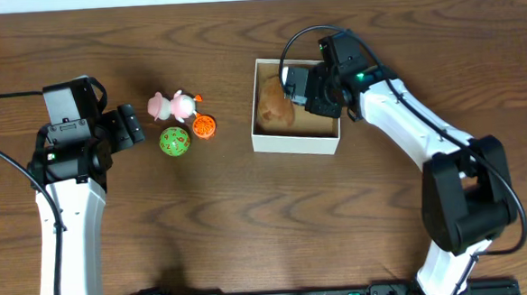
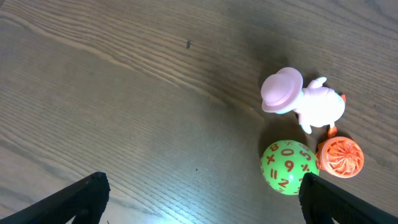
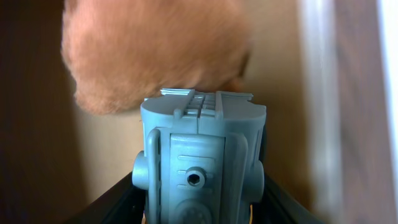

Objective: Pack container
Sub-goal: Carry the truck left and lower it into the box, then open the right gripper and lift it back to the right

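A furry brown toy [image 1: 275,111] sat in the container [image 1: 295,144], the right jaws gripping a grey-blue plastic object, while the pink figure [image 1: 171,105], green numbered ball [image 1: 175,141] and orange ball [image 1: 205,126] lay unpacked before the released left jaws.

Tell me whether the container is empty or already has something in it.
Not empty. A fuzzy brown toy lies inside the container, in its left half; the right end effector reaches in with a grey-blue plastic object.
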